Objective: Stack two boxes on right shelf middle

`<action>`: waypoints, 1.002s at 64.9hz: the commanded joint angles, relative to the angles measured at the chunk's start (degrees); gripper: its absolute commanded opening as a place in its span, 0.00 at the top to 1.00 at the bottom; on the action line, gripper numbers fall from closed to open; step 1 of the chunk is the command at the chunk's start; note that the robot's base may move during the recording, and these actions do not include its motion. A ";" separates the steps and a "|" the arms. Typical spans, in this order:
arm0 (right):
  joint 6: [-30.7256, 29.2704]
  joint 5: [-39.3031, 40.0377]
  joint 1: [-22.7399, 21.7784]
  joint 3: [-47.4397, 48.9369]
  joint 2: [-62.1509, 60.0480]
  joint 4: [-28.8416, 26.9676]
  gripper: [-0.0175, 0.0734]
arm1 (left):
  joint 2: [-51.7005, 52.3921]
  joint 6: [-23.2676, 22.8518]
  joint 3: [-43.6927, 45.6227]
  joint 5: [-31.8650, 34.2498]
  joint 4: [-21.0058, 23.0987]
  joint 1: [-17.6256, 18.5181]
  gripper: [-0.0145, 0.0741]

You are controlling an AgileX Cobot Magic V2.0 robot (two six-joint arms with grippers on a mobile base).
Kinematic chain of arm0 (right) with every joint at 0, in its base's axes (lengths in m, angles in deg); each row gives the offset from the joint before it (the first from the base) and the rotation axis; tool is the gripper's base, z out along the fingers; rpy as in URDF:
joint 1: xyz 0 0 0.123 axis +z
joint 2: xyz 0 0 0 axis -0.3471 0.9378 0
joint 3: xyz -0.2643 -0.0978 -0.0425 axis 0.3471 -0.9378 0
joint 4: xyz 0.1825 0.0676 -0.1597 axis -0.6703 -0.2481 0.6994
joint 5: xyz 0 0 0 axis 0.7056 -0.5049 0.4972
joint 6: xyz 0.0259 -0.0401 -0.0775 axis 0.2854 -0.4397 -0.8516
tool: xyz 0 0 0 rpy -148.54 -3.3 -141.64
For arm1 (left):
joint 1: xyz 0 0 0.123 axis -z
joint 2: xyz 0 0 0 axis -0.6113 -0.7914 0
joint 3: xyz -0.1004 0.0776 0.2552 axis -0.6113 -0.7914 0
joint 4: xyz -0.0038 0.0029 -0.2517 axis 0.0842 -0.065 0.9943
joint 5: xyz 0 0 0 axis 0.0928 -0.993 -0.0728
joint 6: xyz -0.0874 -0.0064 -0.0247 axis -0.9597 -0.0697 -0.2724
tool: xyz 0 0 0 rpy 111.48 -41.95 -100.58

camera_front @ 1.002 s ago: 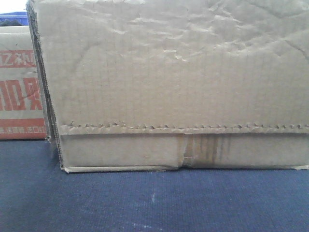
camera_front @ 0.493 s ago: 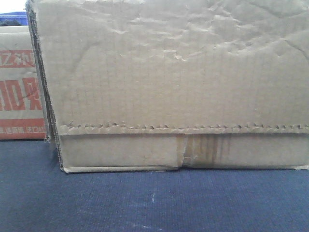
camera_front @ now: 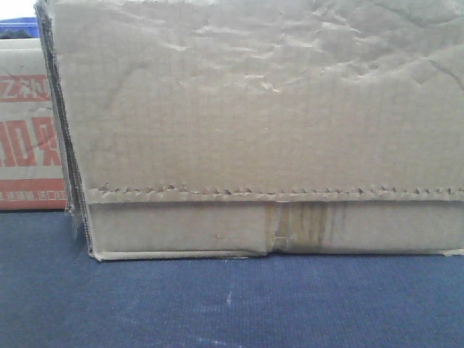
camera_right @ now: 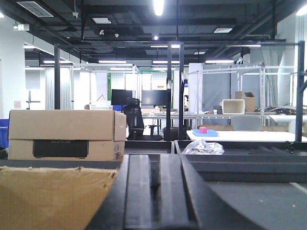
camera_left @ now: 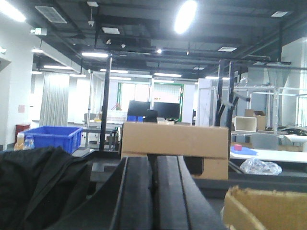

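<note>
- Cardboard fills the front view: a plain brown box [camera_front: 254, 123] with a wrinkled face, a serrated flap edge running low across it, and a yellowed tape strip [camera_front: 304, 221] just under that edge.
- The box sits flat on a dark blue woven surface [camera_front: 217, 304]. Its left corner is in frame; the top and right side run out of frame.
- Behind it at left is a printed carton [camera_front: 25, 138] with red lettering. Cannot tell whether the two touch. A blue bin edge [camera_front: 18, 27] shows above the carton.
- Left fingers [camera_left: 136, 191] are pressed together with only a thin seam between them, pointing level into the room.
- Left wrist view:
  - a ragged cardboard edge [camera_left: 266, 208] is just right of the fingers
  - black cloth [camera_left: 33, 187] is bunched at left
  - a blue crate [camera_left: 50, 136] stands farther back
  - a tan carton [camera_left: 175, 139] is straight ahead
  - a crumpled plastic bag [camera_left: 259, 166] lies to its right
- Right fingers [camera_right: 139, 191] are close together with a narrow dark slot between them, also pointing level.
- Right wrist view:
  - a cardboard flap [camera_right: 53, 196] is just left of the fingers
  - a lidded carton [camera_right: 62, 134] with a dark label is behind the flap
  - a white tabletop [camera_right: 249, 135] farther off carries a pink block [camera_right: 203, 130] on a blue tray
- Cannot tell whether the cardboard pieces beside the fingers belong to the box in the front view.
</note>
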 commanded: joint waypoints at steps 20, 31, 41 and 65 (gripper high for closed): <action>-0.13 -10.11 -0.13 16.71 20.48 0.98 0.34 | -21.84 0.00 25.22 -27.01 -2.85 -0.13 0.52; -0.13 -8.20 -0.13 16.83 25.92 0.98 0.18 | -28.48 0.00 26.14 -26.09 -1.93 2.76 0.22; -0.13 -8.30 -0.13 16.83 27.49 0.98 0.18 | -36.75 0.00 30.61 -35.57 0.00 3.24 0.20; -0.13 -7.20 1.79 16.83 27.82 0.98 0.18 | -68.54 5.94 61.09 -65.37 0.68 -1.50 0.20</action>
